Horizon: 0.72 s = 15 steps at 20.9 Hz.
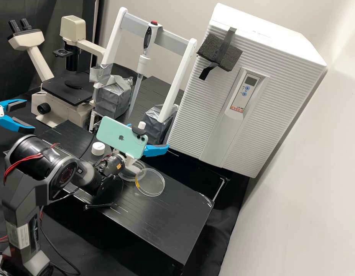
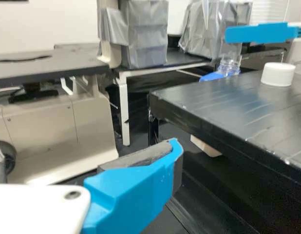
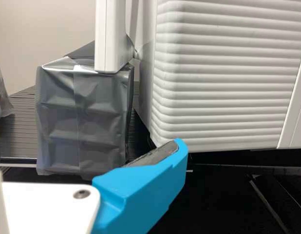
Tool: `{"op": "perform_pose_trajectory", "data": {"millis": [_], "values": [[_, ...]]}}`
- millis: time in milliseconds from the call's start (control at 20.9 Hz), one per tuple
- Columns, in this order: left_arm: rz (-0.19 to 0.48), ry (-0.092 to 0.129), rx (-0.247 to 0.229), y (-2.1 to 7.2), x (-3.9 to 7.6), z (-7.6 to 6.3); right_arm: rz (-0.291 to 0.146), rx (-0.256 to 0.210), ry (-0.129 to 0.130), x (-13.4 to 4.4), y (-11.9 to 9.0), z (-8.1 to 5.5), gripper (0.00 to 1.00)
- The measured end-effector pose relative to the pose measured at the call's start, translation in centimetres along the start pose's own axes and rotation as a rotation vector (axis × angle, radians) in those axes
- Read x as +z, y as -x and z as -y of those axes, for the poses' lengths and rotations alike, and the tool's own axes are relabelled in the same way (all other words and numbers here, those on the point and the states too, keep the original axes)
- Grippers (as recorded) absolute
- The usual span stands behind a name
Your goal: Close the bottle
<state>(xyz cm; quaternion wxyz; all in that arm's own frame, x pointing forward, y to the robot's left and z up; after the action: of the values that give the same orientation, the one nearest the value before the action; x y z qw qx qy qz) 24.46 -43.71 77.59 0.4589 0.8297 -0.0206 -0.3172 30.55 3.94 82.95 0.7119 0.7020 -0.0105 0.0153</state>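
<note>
A microscope (image 1: 58, 96) stands at the back left. Beside it a pipette (image 1: 141, 65) hangs from a white stand (image 1: 177, 73) whose feet are wrapped in grey tape (image 1: 112, 94). A white ribbed machine (image 1: 262, 103) carries a black foam block (image 1: 219, 51). A clear dish (image 1: 150, 182) lies on the black bench (image 1: 166, 218).

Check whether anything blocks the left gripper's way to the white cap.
Nothing visible does. The left gripper hangs off the bench's end, and the white cap stands alone on the bench top, with bare surface between them. The right arm's wrist sits just past the cap, not in the line.
</note>
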Motion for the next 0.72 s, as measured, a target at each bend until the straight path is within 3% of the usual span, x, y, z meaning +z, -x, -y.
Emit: {"op": "perform_pose_trajectory", "data": {"millis": [383,527,719], "values": [[0.016,0.021,-0.028,-0.59,0.0,0.8,0.0,0.0,0.0,0.0,0.0,0.0,1.0],[0.02,0.029,-0.037,-0.72,0.0,1.1,-0.003,-0.002,-0.002,-0.2,1.1,-0.1,1.0],[0.027,0.026,-0.039,-0.82,0.2,1.1,-0.08,0.0,-0.058,-1.9,4.0,-0.3,1.0]]}}
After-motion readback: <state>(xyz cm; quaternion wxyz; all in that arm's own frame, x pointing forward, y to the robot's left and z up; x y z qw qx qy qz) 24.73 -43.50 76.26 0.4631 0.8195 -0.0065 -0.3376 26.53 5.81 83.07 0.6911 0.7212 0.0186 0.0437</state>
